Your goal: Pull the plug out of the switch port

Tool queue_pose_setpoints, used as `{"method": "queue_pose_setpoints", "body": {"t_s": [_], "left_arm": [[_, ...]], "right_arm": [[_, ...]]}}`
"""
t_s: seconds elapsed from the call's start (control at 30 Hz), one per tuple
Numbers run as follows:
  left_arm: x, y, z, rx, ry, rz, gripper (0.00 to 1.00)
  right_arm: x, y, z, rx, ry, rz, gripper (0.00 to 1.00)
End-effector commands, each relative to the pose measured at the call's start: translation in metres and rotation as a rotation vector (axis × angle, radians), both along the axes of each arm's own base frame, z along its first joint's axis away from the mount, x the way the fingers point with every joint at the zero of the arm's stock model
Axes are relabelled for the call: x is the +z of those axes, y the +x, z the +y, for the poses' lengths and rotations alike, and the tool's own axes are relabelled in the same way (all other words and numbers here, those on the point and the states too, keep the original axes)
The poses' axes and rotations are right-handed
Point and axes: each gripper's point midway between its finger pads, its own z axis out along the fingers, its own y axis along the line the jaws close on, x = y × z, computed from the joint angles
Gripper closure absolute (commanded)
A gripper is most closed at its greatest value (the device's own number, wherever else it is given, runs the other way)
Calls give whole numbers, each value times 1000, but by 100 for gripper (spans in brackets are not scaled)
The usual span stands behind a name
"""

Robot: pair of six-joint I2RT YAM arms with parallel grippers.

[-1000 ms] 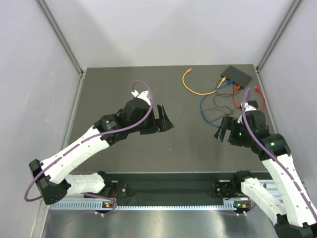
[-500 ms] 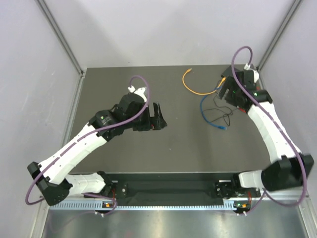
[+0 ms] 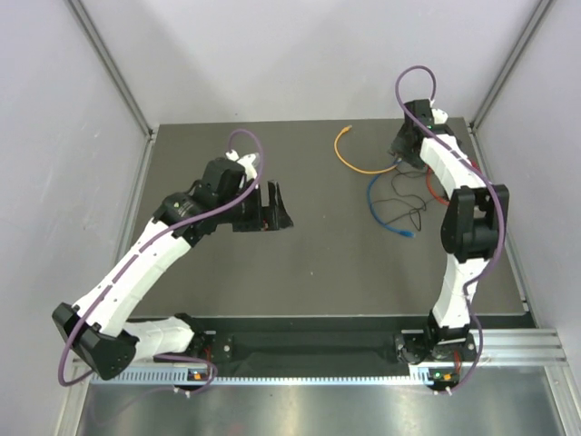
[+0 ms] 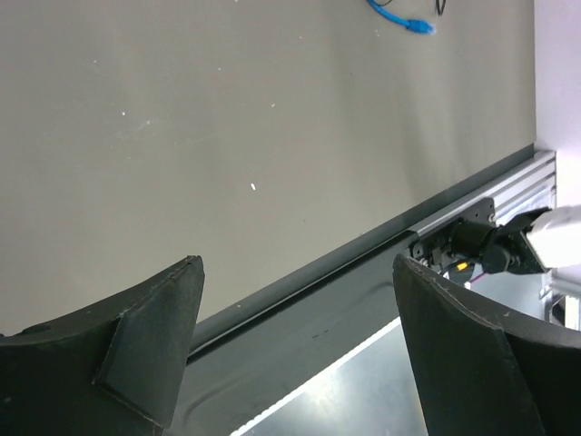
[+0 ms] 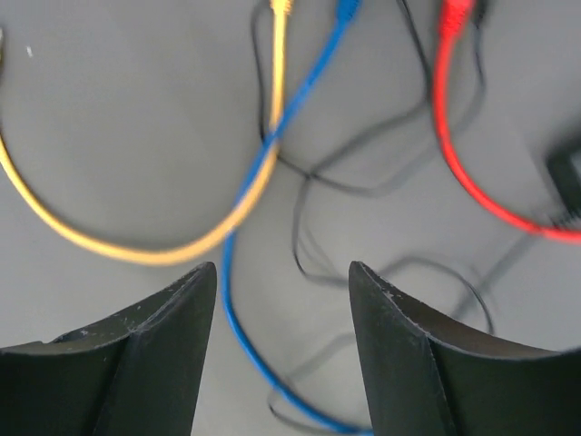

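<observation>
The switch is hidden under my right arm in the top view and lies beyond the top edge of the right wrist view. There, a yellow plug (image 5: 282,5), a blue plug (image 5: 345,8) and a red plug (image 5: 454,11) show at the upper edge; their sockets are out of sight. My right gripper (image 5: 283,272) (image 3: 405,145) hovers over these cables, jaws apart with nothing between them. My left gripper (image 3: 277,209) (image 4: 295,336) hangs wide open over the mat's middle, empty.
The yellow cable (image 3: 349,164) curls left. The blue cable (image 3: 373,196) loops toward the front and ends in a free plug (image 3: 407,233) (image 4: 418,26). A red cable (image 5: 454,173), a thin black wire (image 3: 410,214) and a small black adapter (image 5: 567,173) lie close by.
My right arm has swung from the mat's right-middle out to the back right corner, over the switch, and its jaws have narrowed. My left arm drifted slightly back and left.
</observation>
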Motion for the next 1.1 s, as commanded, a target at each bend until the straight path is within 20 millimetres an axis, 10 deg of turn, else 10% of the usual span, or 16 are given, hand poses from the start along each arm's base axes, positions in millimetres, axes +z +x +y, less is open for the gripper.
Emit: {"method": "queue_pose_setpoints", "body": {"t_s": [0.0,0.7,1.07], "left_arm": [[2,8,-2,-51,12,-23,11],[-11,30,36,-14,81,-11,12],[-18,34,36,-13,71,17,13]], "right_arm": [[18,35,-7,-45,-19,-81,40],[-67,80,-28,-166,-28,35,54],[-86,76,-18,-169,32,77,87]]}}
